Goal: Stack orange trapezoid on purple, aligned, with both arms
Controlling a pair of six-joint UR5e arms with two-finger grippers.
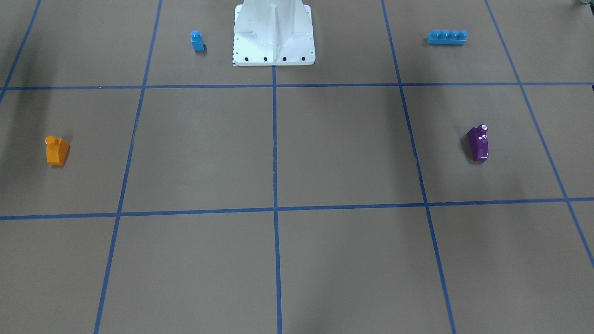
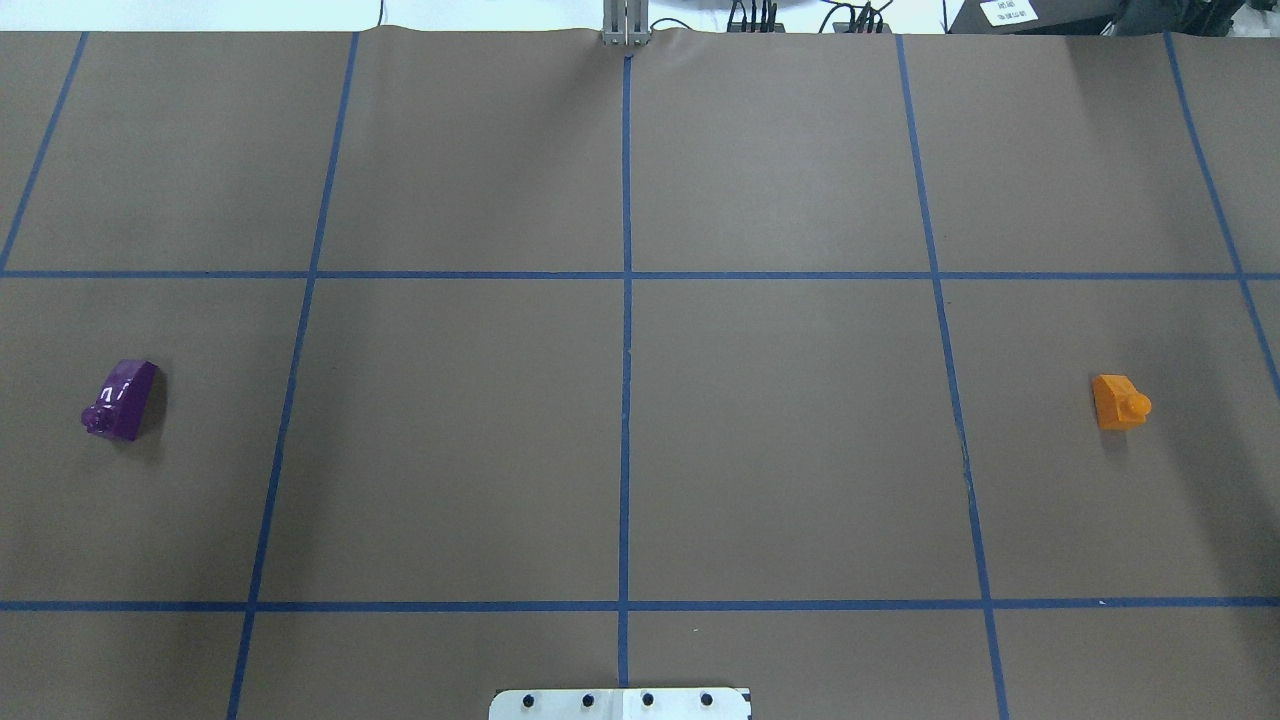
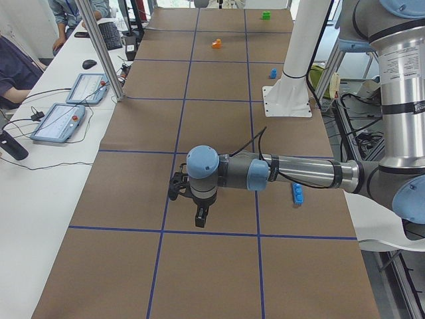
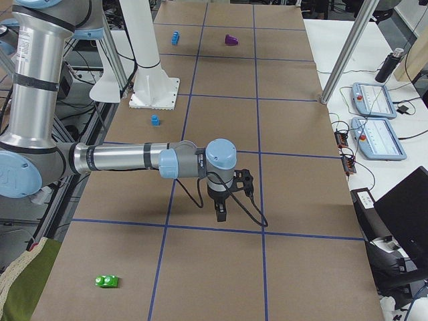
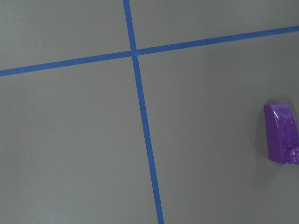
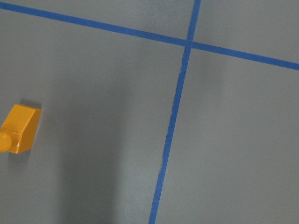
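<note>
The orange trapezoid (image 1: 57, 150) lies on the brown table on my right side, also in the overhead view (image 2: 1118, 402) and at the left edge of the right wrist view (image 6: 18, 129). The purple block (image 1: 478, 143) lies on my left side (image 2: 122, 398), at the right edge of the left wrist view (image 5: 281, 134). My left gripper (image 3: 199, 216) hangs high over the table, seen only in the exterior left view. My right gripper (image 4: 221, 212) shows only in the exterior right view. I cannot tell whether either is open or shut.
A small blue one-stud block (image 1: 197, 41) and a long blue four-stud brick (image 1: 447, 37) sit either side of the white pedestal (image 1: 274, 32). A green block (image 4: 106, 281) lies at the table's right end. Tablets (image 3: 56, 123) line the operators' edge.
</note>
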